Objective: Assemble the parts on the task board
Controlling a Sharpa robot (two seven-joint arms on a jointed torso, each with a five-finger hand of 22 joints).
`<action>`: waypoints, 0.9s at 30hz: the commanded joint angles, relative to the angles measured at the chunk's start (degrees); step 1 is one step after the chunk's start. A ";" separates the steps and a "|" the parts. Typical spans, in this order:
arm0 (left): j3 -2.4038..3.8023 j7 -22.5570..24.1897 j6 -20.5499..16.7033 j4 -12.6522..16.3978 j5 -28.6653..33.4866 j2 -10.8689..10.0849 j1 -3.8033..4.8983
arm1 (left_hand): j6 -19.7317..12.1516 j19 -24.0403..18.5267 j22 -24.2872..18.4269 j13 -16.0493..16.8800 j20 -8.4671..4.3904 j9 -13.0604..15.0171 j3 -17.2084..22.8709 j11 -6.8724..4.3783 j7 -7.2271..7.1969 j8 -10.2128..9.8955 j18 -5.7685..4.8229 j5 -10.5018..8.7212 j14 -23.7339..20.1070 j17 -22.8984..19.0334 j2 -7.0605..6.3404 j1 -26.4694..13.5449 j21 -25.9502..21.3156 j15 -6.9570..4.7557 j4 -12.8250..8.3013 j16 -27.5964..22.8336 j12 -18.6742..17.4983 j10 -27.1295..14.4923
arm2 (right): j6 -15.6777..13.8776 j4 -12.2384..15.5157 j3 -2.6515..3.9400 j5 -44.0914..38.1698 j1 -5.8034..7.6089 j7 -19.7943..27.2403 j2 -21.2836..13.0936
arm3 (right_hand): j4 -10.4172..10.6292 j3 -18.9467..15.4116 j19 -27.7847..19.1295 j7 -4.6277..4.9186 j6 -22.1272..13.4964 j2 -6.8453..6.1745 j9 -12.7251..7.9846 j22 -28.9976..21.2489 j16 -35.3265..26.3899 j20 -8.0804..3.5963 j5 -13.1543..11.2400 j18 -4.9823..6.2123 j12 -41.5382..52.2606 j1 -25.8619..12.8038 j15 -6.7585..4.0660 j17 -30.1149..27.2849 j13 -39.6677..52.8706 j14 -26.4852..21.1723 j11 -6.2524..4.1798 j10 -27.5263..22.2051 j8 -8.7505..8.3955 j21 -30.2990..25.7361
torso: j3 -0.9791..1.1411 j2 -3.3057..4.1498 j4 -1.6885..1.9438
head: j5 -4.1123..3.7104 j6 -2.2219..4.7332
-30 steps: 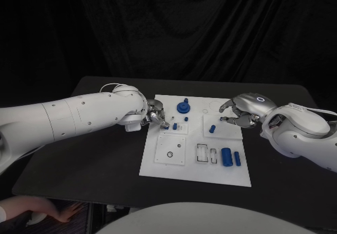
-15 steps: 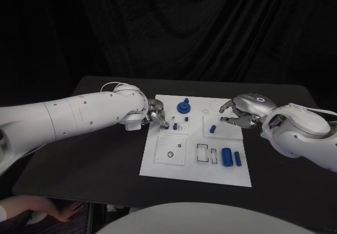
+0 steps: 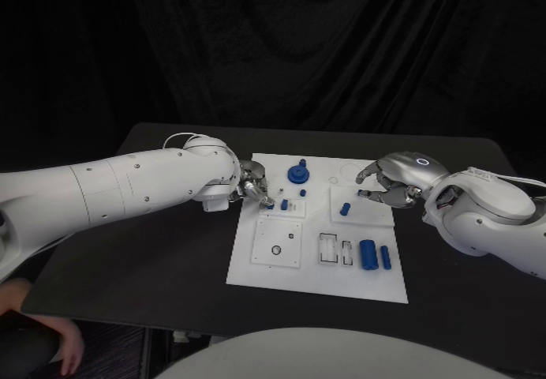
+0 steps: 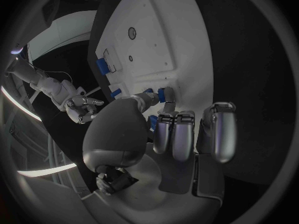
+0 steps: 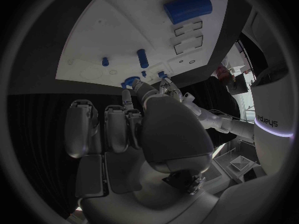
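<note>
Black table (image 3: pixel 148 276), white task board (image 3: pixel 313 272): several blue parts (image 3: pixel 368 253) still loose. Left hand (image 3: pixel 255 189) pinches a small blue part; right hand (image 3: pixel 385 185) curled, grip unclear

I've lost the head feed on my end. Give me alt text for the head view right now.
Over a white rectangular task board on a black table, the left hand pinches a small blue peg at the board's left edge, while the right hand hovers with curled fingers above its far right part. A large blue cylinder lies on the board's near right.
</note>
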 commanded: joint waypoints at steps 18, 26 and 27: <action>-0.21 3.26 -4.48 1.63 -0.53 -2.01 -0.20 | 1.73 0.65 11.63 14.96 -0.35 0.15 3.57 -0.30 -0.67 0.43 0.47 -1.01 6.05 15.09 0.02 -0.76 -0.24 -0.16 -3.68 0.15 -0.03 5.96 | 0.64 -0.27 0.03 -0.15 -0.19 -1.29 -0.03 | -0.05 0.41 0.66 -0.01 0.21 -0.30 -0.12 10.95 -0.22 -0.08 0.25 0.41 -0.41 0.57 -0.01 0.67 7.21 3.08 -0.04 -0.23 -0.19 -0.17 | 0.01 -0.09 0.02 | 0.18 0.00; -0.21 2.26 -4.49 1.61 -0.52 -1.96 -0.23 | 1.81 0.62 11.62 14.96 -0.36 0.16 3.61 -0.31 -0.68 0.46 0.49 -1.01 6.05 15.09 0.04 -0.81 -0.30 -0.17 -3.68 0.15 -0.03 5.96 | 0.90 -0.32 0.03 -0.15 -0.21 -1.43 0.01 | -0.05 0.41 0.66 -0.01 0.21 -0.30 -0.12 10.95 -0.22 -0.08 0.25 0.41 -0.41 0.57 -0.01 0.67 7.21 3.08 -0.04 -0.23 -0.19 -0.17 | 0.02 -0.11 0.02 | 0.25 0.00; -0.21 2.11 -4.50 1.61 -0.52 -1.94 -0.24 | 1.81 0.62 11.62 14.96 -0.36 0.16 3.61 -0.31 -0.68 0.46 0.49 -1.01 6.05 15.09 0.04 -0.81 -0.30 -0.17 -3.68 0.15 -0.03 5.96 | 0.93 -0.33 0.03 -0.15 -0.21 -1.44 0.01 | -0.05 0.41 0.66 -0.01 0.21 -0.30 -0.12 10.95 -0.22 -0.08 0.25 0.41 -0.41 0.57 -0.01 0.67 7.21 3.08 -0.04 -0.23 -0.19 -0.17 | 0.02 -0.10 0.00 | 0.25 0.00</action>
